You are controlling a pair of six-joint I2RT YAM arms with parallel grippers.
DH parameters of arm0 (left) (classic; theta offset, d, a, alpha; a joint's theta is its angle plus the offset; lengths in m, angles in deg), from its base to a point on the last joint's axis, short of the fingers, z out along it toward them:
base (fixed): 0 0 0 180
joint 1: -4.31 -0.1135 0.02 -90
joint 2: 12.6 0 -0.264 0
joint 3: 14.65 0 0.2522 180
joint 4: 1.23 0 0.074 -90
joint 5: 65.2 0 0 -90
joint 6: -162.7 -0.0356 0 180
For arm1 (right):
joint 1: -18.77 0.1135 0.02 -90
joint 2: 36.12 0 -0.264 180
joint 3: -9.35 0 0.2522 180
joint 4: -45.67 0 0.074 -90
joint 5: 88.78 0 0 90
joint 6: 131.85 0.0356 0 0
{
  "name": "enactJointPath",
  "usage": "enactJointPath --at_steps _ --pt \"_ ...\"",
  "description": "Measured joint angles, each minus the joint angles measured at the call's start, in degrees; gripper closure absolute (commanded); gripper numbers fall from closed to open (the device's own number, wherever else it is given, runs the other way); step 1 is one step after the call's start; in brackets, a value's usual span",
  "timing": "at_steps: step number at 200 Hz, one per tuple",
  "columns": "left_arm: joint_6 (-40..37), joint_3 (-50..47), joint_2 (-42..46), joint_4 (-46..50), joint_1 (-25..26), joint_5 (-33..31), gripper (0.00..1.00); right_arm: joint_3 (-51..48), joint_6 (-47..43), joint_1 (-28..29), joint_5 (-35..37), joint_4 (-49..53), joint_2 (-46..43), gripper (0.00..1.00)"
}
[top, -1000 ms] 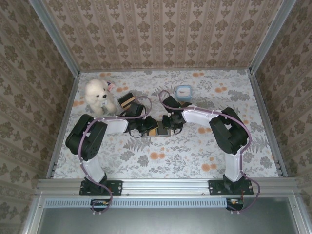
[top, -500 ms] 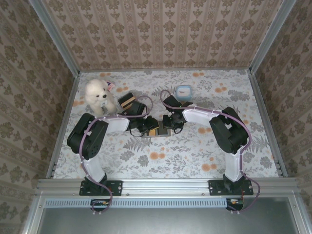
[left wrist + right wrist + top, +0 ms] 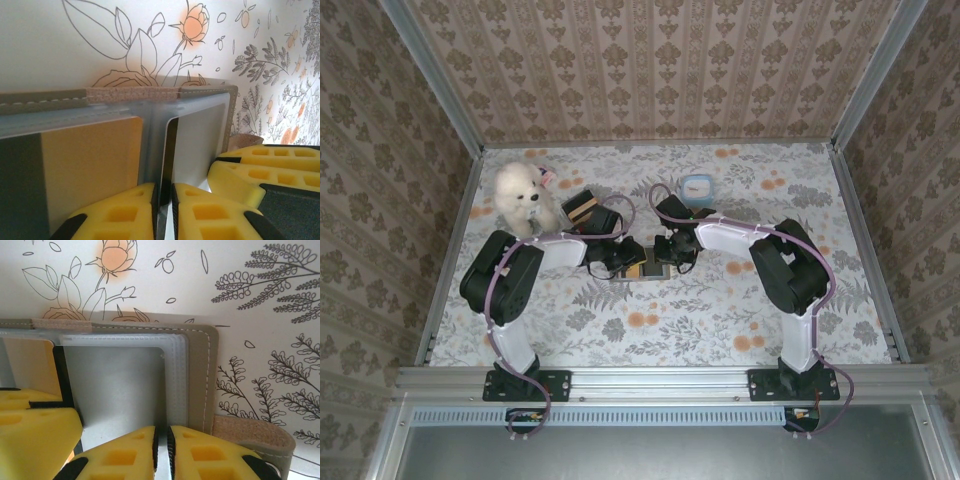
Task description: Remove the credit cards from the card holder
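**Both claws clamped on the open card holder**

We are seeing the card holder [image 3: 636, 271] lying spread open in the middle of the floral-printed counter [image 3: 720, 310]. It is a flat taupe rectangle with white stitching, rounded corners, a fuzzy fastening strip [image 3: 132, 94] along its far edge and ribbed clear plastic sleeves [image 3: 175, 375] inside. The left claw [image 3: 162, 202] is clenching a thin sleeve edge between its yellow, waffle-moulded pads [image 3: 210, 210]; the right claw [image 3: 162, 445] is pinching the sleeves' right edge likewise. The credit cards [image 3: 90, 170] are sitting in the sleeves: an orange-yellow one on the left, a matte grey card [image 3: 115, 385] on the right.
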Motion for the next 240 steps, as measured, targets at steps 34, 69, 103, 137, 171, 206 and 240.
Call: enactJointPath --at_steps 34,69,103,137,171,206,240 --pt "-0.35 -0.37 0.02 -0.72 -0.13 0.26 0.87 0.02 0.00 0.00 0.02 0.04 0.02 0.81" --pt "-0.83 -1.38 0.85 -1.97 -0.76 1.49 0.94 0.02 0.00 0.00 0.02 0.04 0.09 0.82" --pt "-2.54 -2.36 2.62 -2.60 -1.49 2.73 0.97 0.35 0.00 0.02 -0.04 -0.13 0.31 0.82" --pt "-3.23 -3.76 2.71 -3.13 -2.36 3.91 0.99 0.42 -0.02 0.02 -0.11 -0.42 0.61 0.82" --pt "-3.91 -3.93 2.78 -3.41 -2.97 4.52 1.00 1.01 -0.02 0.02 -0.02 0.15 0.98 0.82" --pt "-4.48 -4.22 3.04 -3.37 -3.58 4.76 1.00 1.05 -0.02 0.02 0.20 0.31 1.01 0.83" --pt "-5.31 -4.44 3.37 -2.80 -4.02 4.79 1.00 1.05 0.00 0.02 0.22 0.26 1.01 0.82"
